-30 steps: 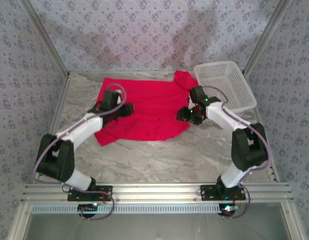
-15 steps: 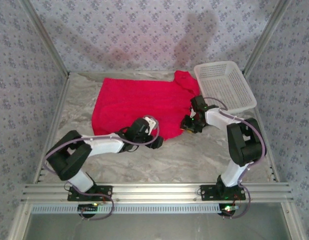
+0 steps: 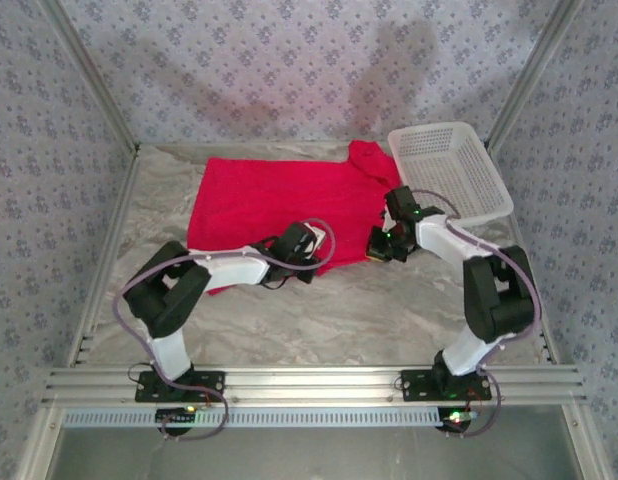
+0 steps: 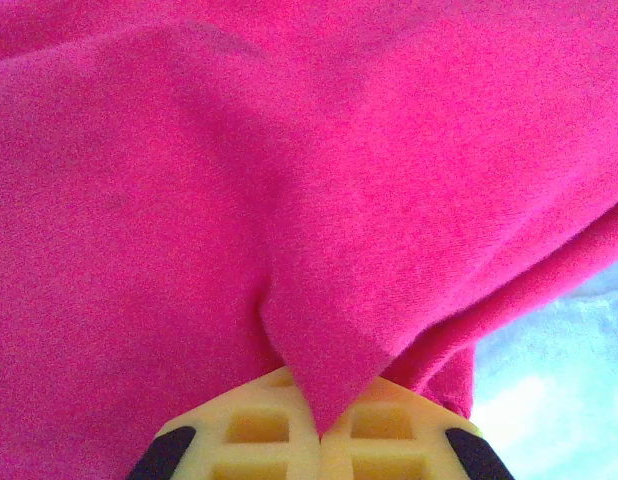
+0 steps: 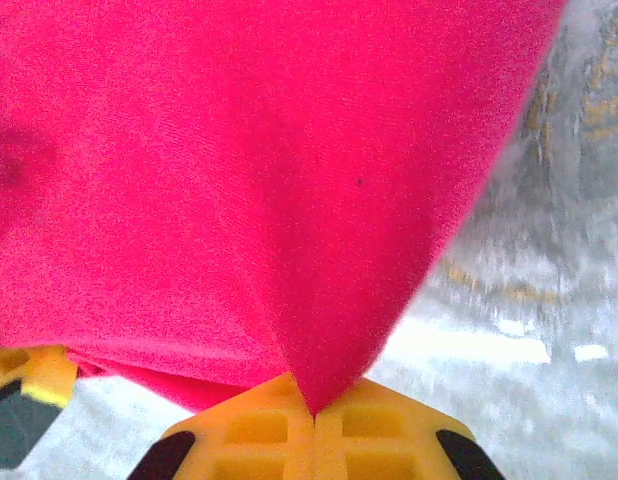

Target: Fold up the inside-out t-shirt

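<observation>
Red t-shirt [image 3: 274, 195], soft matte knit, lay mostly flat at 12 o'clock on the marbled table [image 3: 389, 310], sleeve bunched beside the white mesh basket [image 3: 451, 168]. Left gripper [image 4: 317, 428] and right gripper [image 5: 314, 412], with yellow waffle pads, each pinched its 6 o'clock hem into a peak.

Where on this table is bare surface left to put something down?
The widest bare patch is the marbled table between the red cloth t-shirt and the arm bases. A narrower strip lies between the shirt and the left wall. Crowded: far right, where sleeve, white plastic mesh basket and right arm meet.
</observation>
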